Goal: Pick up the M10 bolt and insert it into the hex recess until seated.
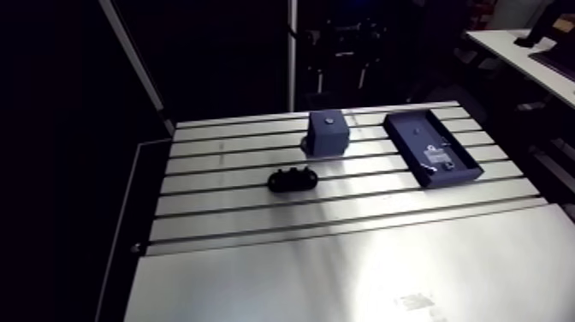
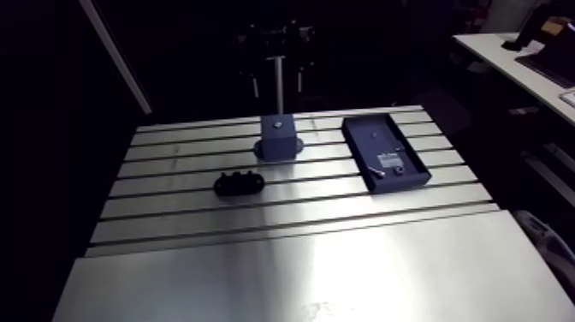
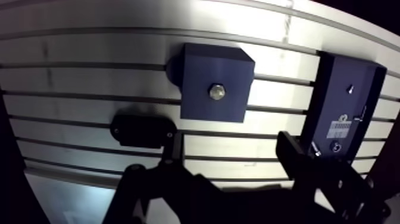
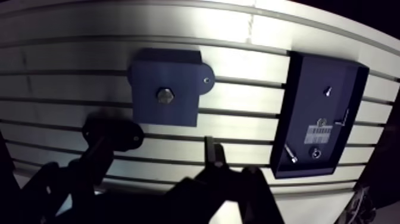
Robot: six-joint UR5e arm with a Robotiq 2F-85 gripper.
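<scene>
Silvery hex-headed bolt [image 3: 217, 92] sits centred in the blue block [image 3: 199, 71]; the tool [image 3: 229, 146] gapes wide, empty

Heads up, there's nothing here you can actually read. The only proper label is a small white sticker [image 4: 317, 132] stuck flat on the floor of the dark tray [image 4: 300, 71], toward one end. In the wrist view you can see it carries a few rows of fine print or code, but it's way too small to make out a letter or number. In the arm view it's just a pale patch. There's also a faint pale marking [image 1: 417, 301] on the smooth part of the table [image 1: 257, 283]. Could be print, can't tell.
</scene>
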